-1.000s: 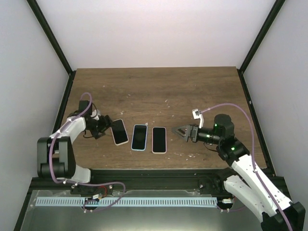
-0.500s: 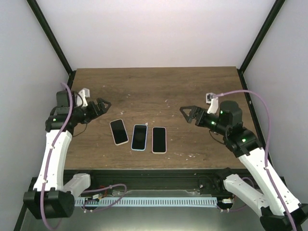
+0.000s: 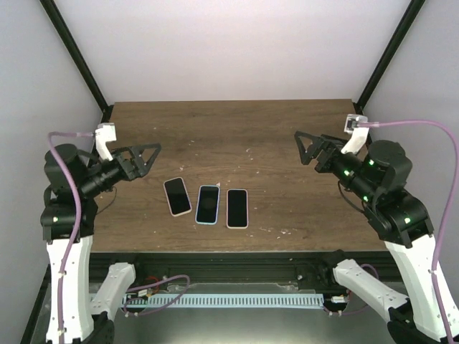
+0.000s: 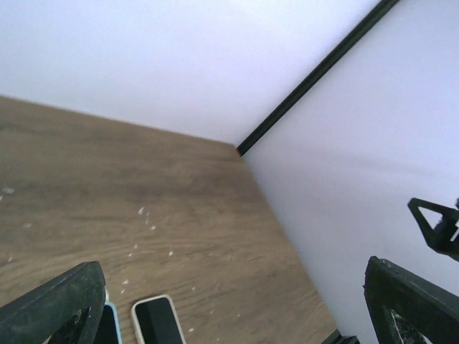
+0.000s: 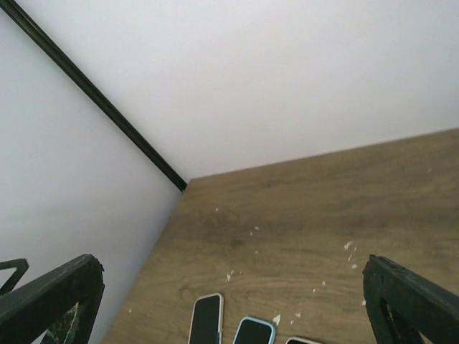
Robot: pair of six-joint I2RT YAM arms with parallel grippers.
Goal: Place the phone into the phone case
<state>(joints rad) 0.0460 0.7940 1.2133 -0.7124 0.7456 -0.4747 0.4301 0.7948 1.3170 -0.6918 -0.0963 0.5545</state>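
Three phones lie face up in a row on the wooden table (image 3: 237, 136). The left one (image 3: 178, 196) has a pinkish rim, the middle one (image 3: 208, 204) a blue rim, and the right one (image 3: 237, 208) a cream rim. I cannot tell a bare phone or an empty case apart from them. My left gripper (image 3: 152, 159) is raised at the left, open and empty, up-left of the row. My right gripper (image 3: 301, 148) is raised at the right, open and empty. The right wrist view shows the pinkish phone (image 5: 206, 319) and the blue phone (image 5: 252, 332). The left wrist view shows the cream phone (image 4: 159, 320).
White crumbs are scattered on the wood behind the phones (image 3: 247, 152). Black frame posts (image 3: 75, 57) stand at the back corners against white walls. A black rail (image 3: 229, 261) runs along the near table edge.
Both arms have lifted up and drawn back from the phones, the left one to the left and the right one to the right. The phones have not moved.
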